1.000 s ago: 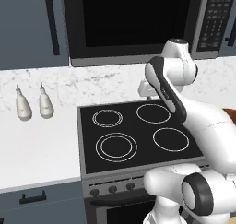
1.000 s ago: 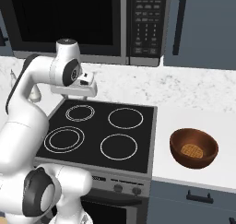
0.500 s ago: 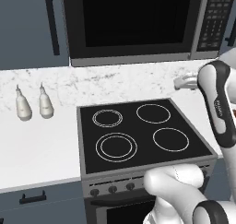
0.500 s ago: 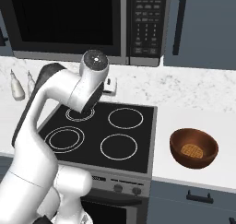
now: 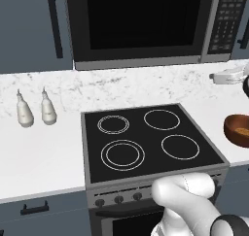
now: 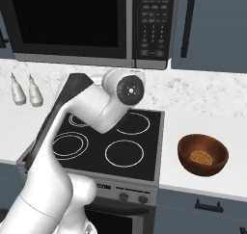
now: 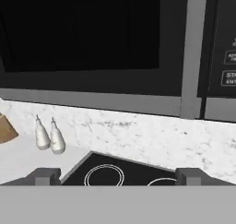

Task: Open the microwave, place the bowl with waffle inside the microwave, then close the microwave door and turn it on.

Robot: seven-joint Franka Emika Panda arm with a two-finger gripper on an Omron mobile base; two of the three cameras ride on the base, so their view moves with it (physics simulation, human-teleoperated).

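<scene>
The microwave (image 5: 146, 24) (image 6: 87, 23) hangs above the stove, and its dark glass microwave door (image 7: 92, 34) is shut. Its keypad (image 6: 152, 26) runs down the right side. A reddish-brown bowl (image 6: 202, 154) holding a waffle (image 6: 201, 157) sits on the counter right of the stove, and it also shows at the right edge of the left base view as the bowl (image 5: 238, 129). My gripper (image 7: 118, 177) is open and empty, its fingertips (image 7: 44, 176) wide apart, facing the microwave front from above the stove. The white wrist (image 6: 129, 88) hides the gripper in the right base view.
A black four-ring stovetop (image 5: 146, 140) (image 6: 111, 141) lies under the arm. Two white bottles (image 5: 34, 109) (image 6: 24, 89) (image 7: 50, 135) stand on the marble counter to its left. Grey cabinets with dark handles (image 6: 185, 23) flank the microwave. A brown object (image 7: 5, 128) shows at the hand view's left edge.
The arm has swung from above the stove's back toward the right. In the left base view it no longer covers the bowl. The jaws have spread a little wider.
</scene>
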